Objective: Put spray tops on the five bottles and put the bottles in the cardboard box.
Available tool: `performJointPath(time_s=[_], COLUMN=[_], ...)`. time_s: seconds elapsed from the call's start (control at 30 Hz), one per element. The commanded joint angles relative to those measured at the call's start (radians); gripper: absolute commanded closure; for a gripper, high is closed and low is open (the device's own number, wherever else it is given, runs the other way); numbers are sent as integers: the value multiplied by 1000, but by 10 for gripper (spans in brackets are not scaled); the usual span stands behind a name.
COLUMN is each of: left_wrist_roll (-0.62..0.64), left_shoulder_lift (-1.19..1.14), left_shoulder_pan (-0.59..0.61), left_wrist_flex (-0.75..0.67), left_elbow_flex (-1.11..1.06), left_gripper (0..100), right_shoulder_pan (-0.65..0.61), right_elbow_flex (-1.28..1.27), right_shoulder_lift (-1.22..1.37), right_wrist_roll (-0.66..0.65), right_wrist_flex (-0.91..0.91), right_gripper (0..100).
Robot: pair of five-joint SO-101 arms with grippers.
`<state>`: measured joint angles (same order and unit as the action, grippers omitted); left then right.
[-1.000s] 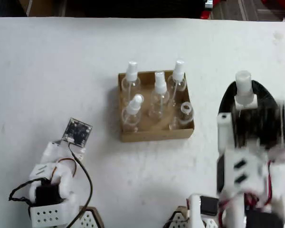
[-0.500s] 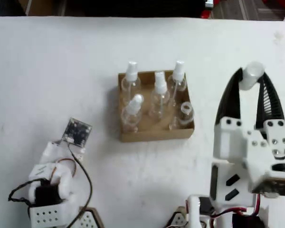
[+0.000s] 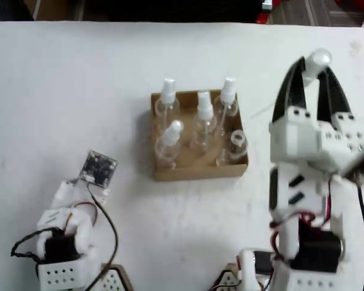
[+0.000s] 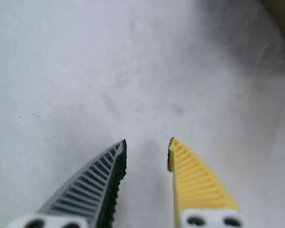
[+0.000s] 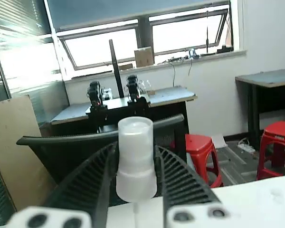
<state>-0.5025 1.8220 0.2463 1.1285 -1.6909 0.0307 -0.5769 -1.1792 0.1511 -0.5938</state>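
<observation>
The cardboard box (image 3: 160, 174) sits mid-table with several clear bottles inside. Three of them, such as the back-left bottle (image 3: 167, 100), carry white spray tops, as does the front-left one. The front-right bottle (image 3: 235, 145) has an open neck. My right gripper (image 3: 313, 66) is raised to the right of the box, shut on a white spray top (image 3: 319, 59); the same spray top (image 5: 135, 164) stands upright between the black fingers (image 5: 92, 178). My left gripper (image 4: 147, 147) is open over bare table, and its arm (image 3: 67, 227) rests at the near left.
A small square camera board (image 3: 100, 167) on my left wrist sits left of the box. The white table (image 3: 79, 91) has free room at the left and back. The right wrist view looks out at chairs, red stools and desks in the room behind.
The right arm has lifted and swung the spray top up and toward the table's back, tilting its wrist upward. The left arm has stayed still.
</observation>
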Motion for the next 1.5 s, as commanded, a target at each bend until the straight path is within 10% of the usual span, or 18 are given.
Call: performJointPath(time_s=[0.0, 0.3, 0.53, 0.93, 1.47], left_wrist_roll=[-9, -9, -9, -9, -9], left_shoulder_lift=[5, 5, 5, 5, 5], left_shoulder_pan=[10, 10, 10, 10, 10], left_wrist_flex=[8, 8, 8, 8, 8], left_elbow_flex=[-2, -2, -2, -2, -2], left_gripper=[864, 864, 863, 863, 863], right_shoulder_pan=[-7, -7, -120, -203, -225], right_elbow_flex=[31, 31, 21, -275, -350], right_shoulder_lift=[18, 18, 21, 18, -96], right_wrist_roll=[60, 71, -198, -364, -376], right_wrist_flex=[10, -88, -87, 219, 194], right_gripper=[984, 984, 984, 984, 984])
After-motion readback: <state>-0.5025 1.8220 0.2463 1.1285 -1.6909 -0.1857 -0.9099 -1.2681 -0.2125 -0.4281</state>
